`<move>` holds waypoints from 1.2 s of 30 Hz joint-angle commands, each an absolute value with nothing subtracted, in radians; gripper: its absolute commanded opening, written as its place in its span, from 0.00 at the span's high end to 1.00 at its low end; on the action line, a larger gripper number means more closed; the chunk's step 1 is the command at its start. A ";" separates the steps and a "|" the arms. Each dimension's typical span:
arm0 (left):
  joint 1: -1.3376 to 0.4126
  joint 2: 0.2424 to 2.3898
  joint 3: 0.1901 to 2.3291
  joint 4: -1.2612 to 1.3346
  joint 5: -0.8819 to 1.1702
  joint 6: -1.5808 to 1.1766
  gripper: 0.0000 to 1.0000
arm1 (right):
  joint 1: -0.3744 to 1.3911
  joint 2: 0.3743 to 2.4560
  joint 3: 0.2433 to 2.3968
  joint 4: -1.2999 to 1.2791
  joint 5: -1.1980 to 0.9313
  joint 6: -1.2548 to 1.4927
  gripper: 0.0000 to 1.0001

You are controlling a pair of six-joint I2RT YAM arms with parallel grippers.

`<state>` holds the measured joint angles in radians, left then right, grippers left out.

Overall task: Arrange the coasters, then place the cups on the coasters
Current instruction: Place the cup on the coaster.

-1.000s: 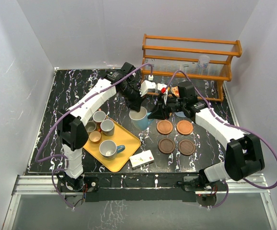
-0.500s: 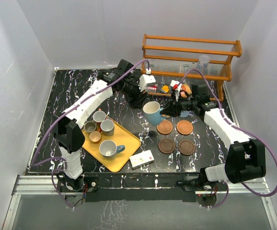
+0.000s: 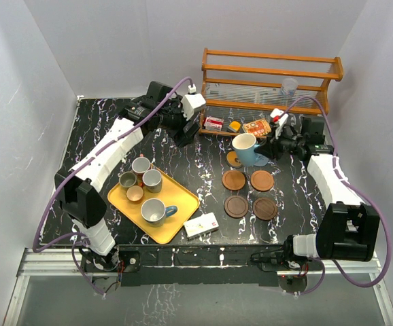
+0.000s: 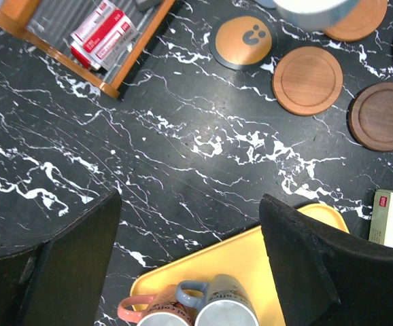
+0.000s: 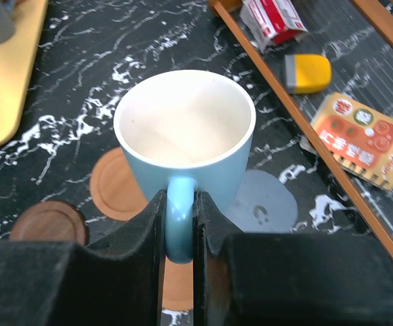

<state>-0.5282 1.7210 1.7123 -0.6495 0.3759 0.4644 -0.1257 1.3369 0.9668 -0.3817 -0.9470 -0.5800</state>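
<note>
The right end effector (image 5: pixel 179 227) is clenched on the handle of the light blue mug (image 5: pixel 184 129), one finger on each side. The mug hangs upright, mouth up, over the far end of the coaster group, close to the wooden rack (image 3: pixel 271 71). From here it looks lifted off the tabletop (image 3: pixel 101 129) rather than set down.

Two discs lie under it: an orange coaster (image 5: pixel 115 187) peeking out on its left and a grey-blue coaster (image 5: pixel 264 200) just to its right. I can't tell which one it is meant for. The four brown coasters (image 3: pixel 234 180) sit in a square a little nearer.

The left end effector (image 4: pixel 188 204) is spread wide and grasps nothing, hovering over bare tabletop left of the rack. The other five mugs (image 3: pixel 154 210) wait on the yellow tray (image 3: pixel 179 198) at the near left.

To do this step well, I'd settle on one disc and line the mug's base up squarely over it before going down. The base seems almost as wide as the disc, so a small offset would likely leave it perched on the rim and tilted. Lower straight and level, and loosen the grip only once the weight rests. Then back out along the handle's line, so the fingers don't drag the mug or slide the coaster into its neighbour.
</note>
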 commanded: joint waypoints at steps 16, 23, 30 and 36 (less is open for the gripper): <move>-0.532 1.680 1.643 -0.603 0.402 0.472 0.16 | -0.253 1.609 1.137 -0.316 -1.203 -0.800 1.00; -0.531 1.697 1.644 -0.607 0.400 0.480 0.16 | -0.260 1.657 1.147 -0.291 -1.209 -0.814 1.00; -0.531 1.711 1.647 -0.609 0.402 0.486 0.16 | -0.271 1.682 1.158 -0.278 -1.229 -0.822 1.00; -0.532 1.718 1.646 -0.609 0.402 0.488 0.16 | -0.280 1.701 1.166 -0.255 -1.244 -0.811 1.00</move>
<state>-0.5282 1.7279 1.6493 -0.6064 0.3809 0.4786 -0.2699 1.7069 1.0973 -0.3553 -1.1458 -0.7990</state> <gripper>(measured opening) 0.843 0.134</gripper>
